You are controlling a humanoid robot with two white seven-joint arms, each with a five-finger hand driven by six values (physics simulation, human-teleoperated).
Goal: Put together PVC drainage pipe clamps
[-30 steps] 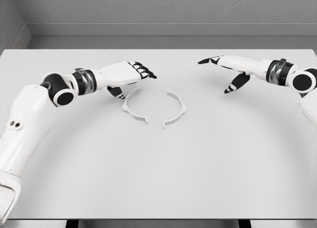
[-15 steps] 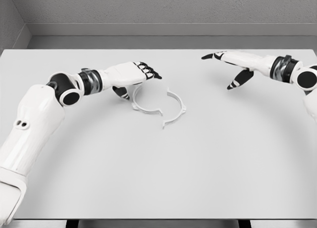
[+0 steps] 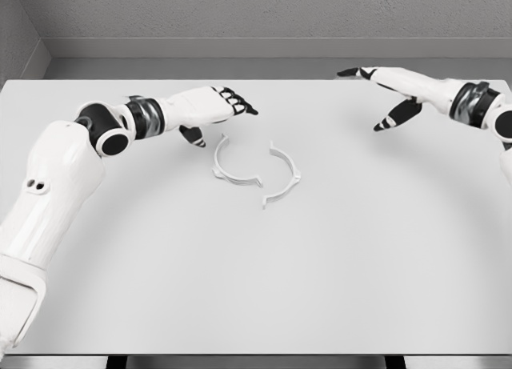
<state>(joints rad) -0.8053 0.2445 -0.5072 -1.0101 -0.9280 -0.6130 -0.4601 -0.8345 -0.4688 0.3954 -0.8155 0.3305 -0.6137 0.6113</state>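
**Two clamp halves on the table, both hands off them**

From the head camera I see one view only, looking down on a plain white tabletop (image 3: 256, 289) with a grey wall behind it.

Near the middle of the table lie the two task pieces. The left white curved plastic clamp half (image 3: 231, 166) is an arc that opens toward the right, with small tabs at its ends. The right white curved plastic clamp half (image 3: 286, 175) opens toward the left and faces the first. Their lower ends come very close together near the centre; I cannot tell whether they touch there. Their upper ends stand apart, so the ring is not closed. Both pieces lie flat on the table.

My left hand (image 3: 214, 106) comes in from the left on its white arm, with the forearm stretched across the table. It sits up and to the left of the left clamp half, near it but clear of it. Its dark-tipped fingers (image 3: 238, 103) are loosely extended and point right, the thumb hangs below, and they hold nothing.

My right hand (image 3: 392, 89) enters from the right edge and hovers well apart from the right clamp half, up and to the right of it. Its fingers are spread, the index reaching left and the thumb angled downward, and it grips nothing.
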